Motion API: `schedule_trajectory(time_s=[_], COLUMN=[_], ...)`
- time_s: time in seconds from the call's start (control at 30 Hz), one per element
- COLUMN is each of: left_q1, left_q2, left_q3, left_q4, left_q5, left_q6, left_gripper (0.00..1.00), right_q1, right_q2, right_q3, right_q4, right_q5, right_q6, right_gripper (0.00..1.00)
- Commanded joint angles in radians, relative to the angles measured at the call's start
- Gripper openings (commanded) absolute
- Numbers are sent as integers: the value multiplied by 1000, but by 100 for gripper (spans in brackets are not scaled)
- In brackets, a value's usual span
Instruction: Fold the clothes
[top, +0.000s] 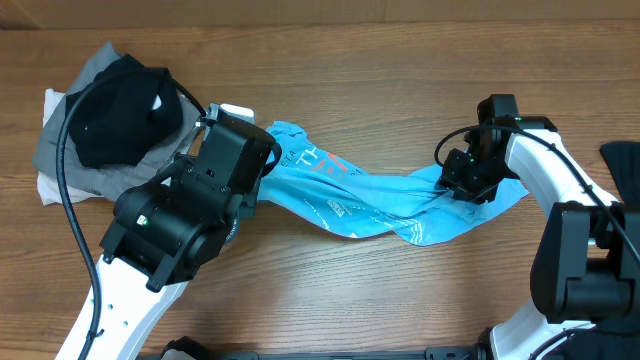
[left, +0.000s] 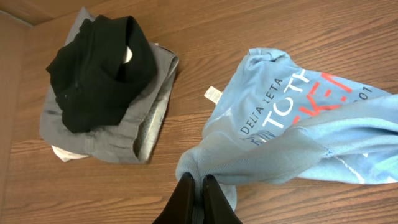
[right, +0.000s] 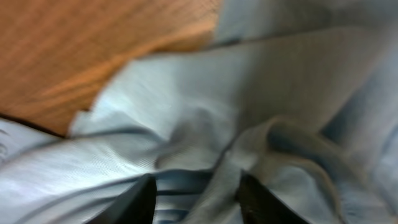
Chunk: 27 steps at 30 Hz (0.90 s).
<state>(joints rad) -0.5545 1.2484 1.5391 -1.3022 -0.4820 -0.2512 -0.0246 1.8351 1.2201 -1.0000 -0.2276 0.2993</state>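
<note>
Because the T-shirt (top: 350, 195) is thin, limp cloth, it lies twisted into a loose rope across the middle of the table (top: 330, 60), its printed lettering half lost in the folds. I judge it light, soft and ready to slump wherever it is not held. My left gripper (left: 196, 190) has its fingers together, pinching a bunched edge of the shirt, with the white label not far off. My right gripper (right: 193, 196) stands with its jaws apart over the crumpled opposite end, cloth ridged up between the fingers but not clamped. For a clean fold I would take hold at a hem corner or shoulder seam, where doubled cloth gives more to grip, rather than mid-panel. Off to my left, the black garment (top: 115, 115) sits on the grey garment (top: 60, 150), apart from the shirt.
</note>
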Motion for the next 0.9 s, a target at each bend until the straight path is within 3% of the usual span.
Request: schedule_trajectory(time_s=[0.0, 0.1, 0.23, 0.57, 0.87], left_q1=[6, 6, 6, 6, 6], left_q2=[-20, -20, -20, -20, -20], left_q3=[31, 31, 31, 31, 31], left_q4=[7, 7, 6, 6, 33], left_q5=[4, 4, 4, 4, 4], left_q6=[19, 20, 20, 31, 31], left_gripper=[4, 4, 4, 4, 4], right_q1=[-1, -1, -9, -105, -159], right_q2=[-6, -6, -6, -87, -252], right_q3=[-3, -3, 0, 121, 124], right_q4=[-5, -11, -26, -135, -85], right_q5=[44, 44, 44, 24, -38], right_q6=[10, 17, 16, 15, -32], right_gripper=[37, 18, 4, 4, 4])
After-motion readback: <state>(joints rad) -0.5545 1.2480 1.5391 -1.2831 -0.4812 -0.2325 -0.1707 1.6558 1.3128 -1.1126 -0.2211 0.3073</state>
